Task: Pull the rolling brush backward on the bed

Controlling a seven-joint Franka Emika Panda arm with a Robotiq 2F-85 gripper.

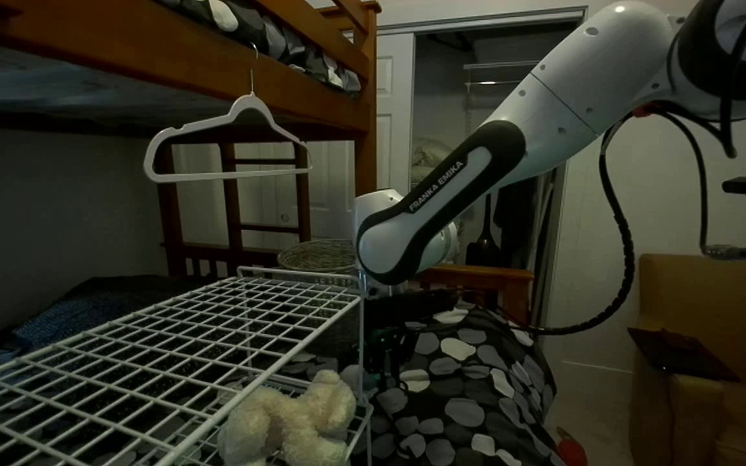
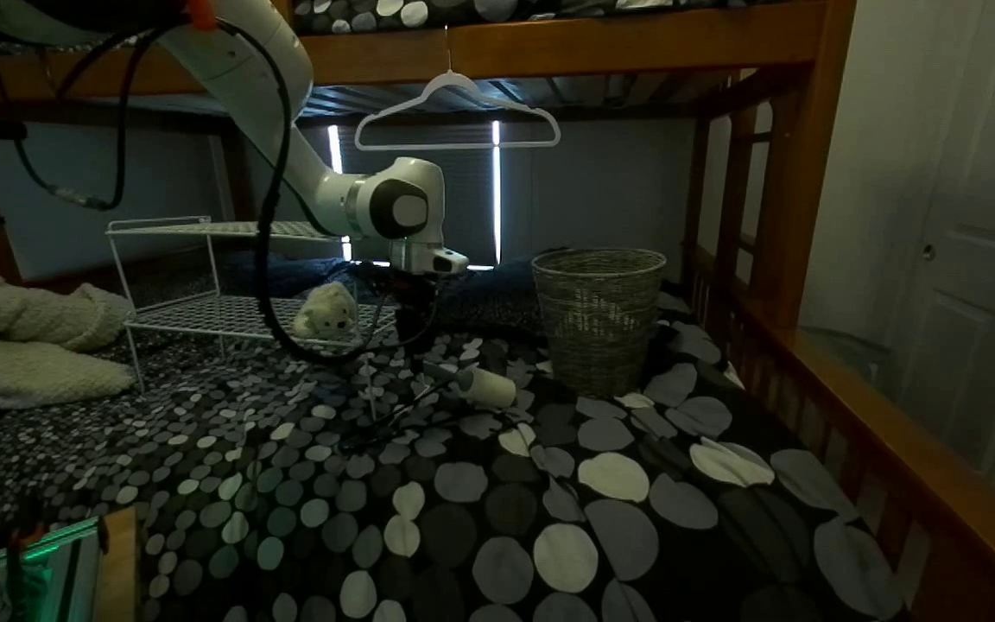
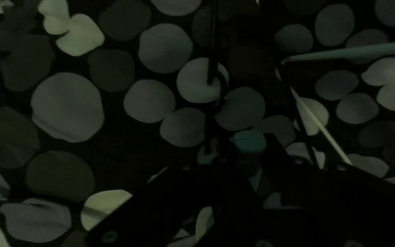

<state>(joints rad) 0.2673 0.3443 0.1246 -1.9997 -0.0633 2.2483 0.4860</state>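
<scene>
The bed (image 2: 567, 557) has a black cover with grey and white oval spots; the cover also shows in an exterior view (image 1: 463, 411) and the wrist view (image 3: 67, 106). The rolling brush (image 2: 491, 389) lies on it, its cream roller pointing away from my gripper (image 2: 415, 345). Its dark handle runs under the fingers. In the wrist view my gripper (image 3: 249, 151) is very dark; its fingers come close together around a teal-ended piece, apparently the brush handle. The roller is mostly hidden there. In an exterior view my gripper (image 1: 383, 369) is partly behind the rack.
A white wire rack (image 2: 195, 325) stands beside the gripper, with a plush toy (image 2: 327, 311) on its lower shelf. A wicker basket (image 2: 598, 320) stands beyond the roller. A white hanger (image 2: 456, 145) hangs from the upper bunk. A wooden rail (image 2: 921, 462) edges the bed.
</scene>
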